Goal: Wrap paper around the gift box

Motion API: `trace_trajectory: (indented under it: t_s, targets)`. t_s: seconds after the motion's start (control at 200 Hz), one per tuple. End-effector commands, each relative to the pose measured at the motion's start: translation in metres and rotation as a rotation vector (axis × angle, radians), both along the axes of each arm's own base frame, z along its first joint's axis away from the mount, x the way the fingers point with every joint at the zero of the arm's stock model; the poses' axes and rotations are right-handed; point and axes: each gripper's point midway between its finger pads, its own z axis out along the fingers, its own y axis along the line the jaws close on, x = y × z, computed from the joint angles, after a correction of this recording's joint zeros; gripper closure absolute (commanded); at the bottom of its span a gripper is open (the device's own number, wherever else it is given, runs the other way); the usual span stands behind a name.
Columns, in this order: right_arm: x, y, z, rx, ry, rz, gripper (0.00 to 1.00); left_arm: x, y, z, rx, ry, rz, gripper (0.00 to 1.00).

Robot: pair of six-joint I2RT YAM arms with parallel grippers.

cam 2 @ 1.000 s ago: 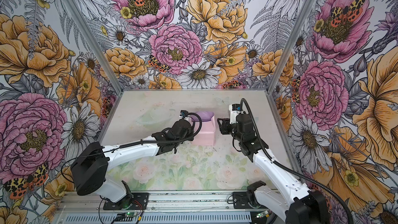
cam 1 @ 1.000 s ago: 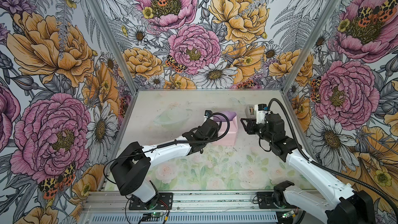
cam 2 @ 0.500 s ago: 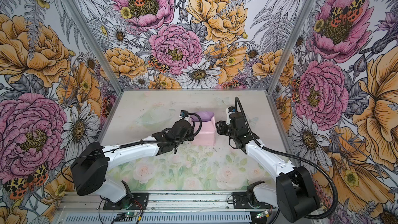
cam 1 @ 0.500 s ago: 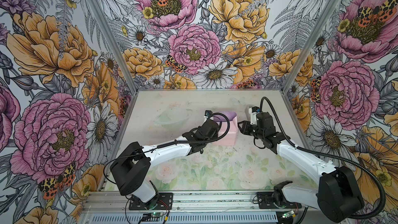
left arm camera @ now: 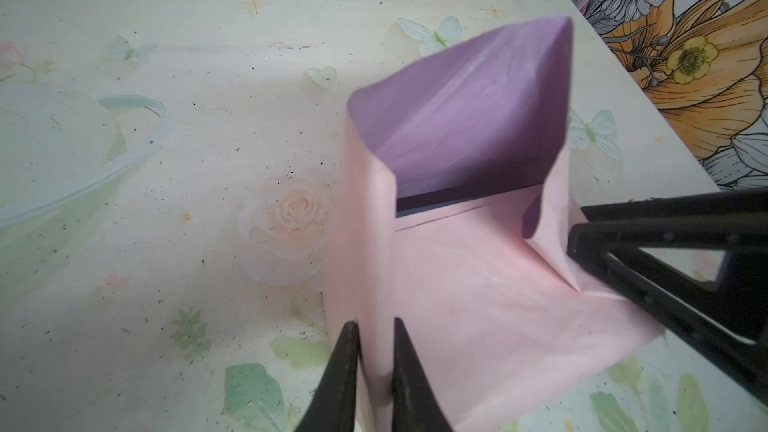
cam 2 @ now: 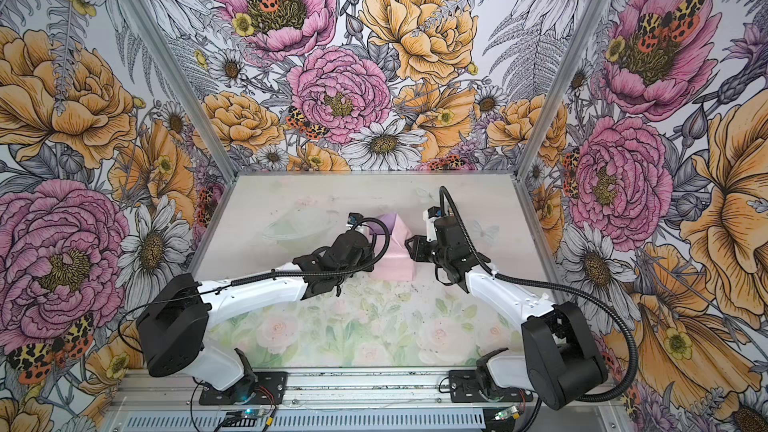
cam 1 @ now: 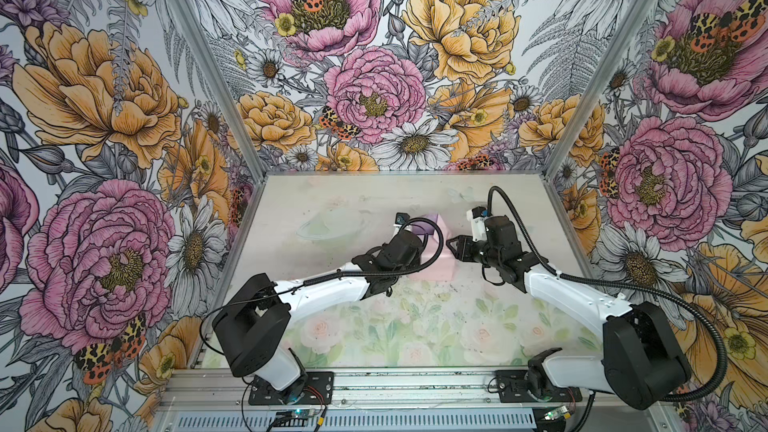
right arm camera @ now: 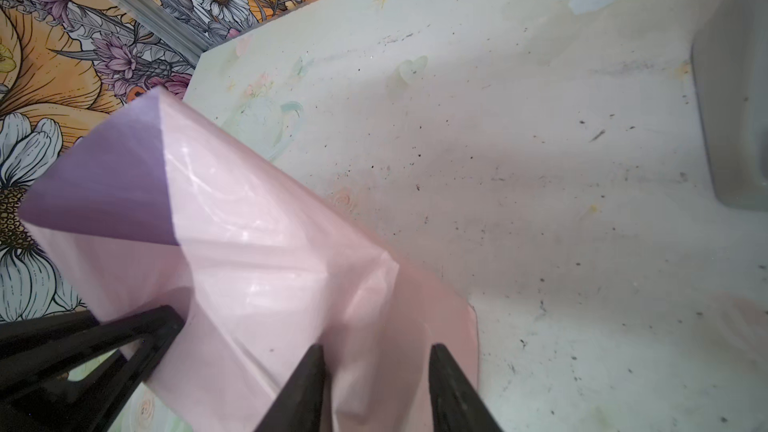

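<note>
There is nothing to read here. No words, numbers, labels or signs show on the paper [left arm camera: 478,305], the table [left arm camera: 166,160] or the walls [cam 1: 374,76].
</note>
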Motion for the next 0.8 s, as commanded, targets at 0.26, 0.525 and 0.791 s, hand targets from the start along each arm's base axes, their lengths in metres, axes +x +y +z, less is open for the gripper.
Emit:
trace_trajectory:
  t_s: [0.26,0.525,0.791]
  targets:
    - [0.007,0.003,0.021,0.002,-0.002,0.052,0.54,0.001,-0.004,-0.003,-0.002,0.017,-0.011,0.83]
    - [0.023,-0.014,0.056,0.081,-0.077,0.018,0.54,0.001,-0.003,-0.002,-0.003,0.015,-0.011,0.83]
    - [0.037,-0.024,0.033,0.047,-0.019,-0.056,0.55,0.001,-0.003,-0.001,0.0,0.01,-0.013,0.83]
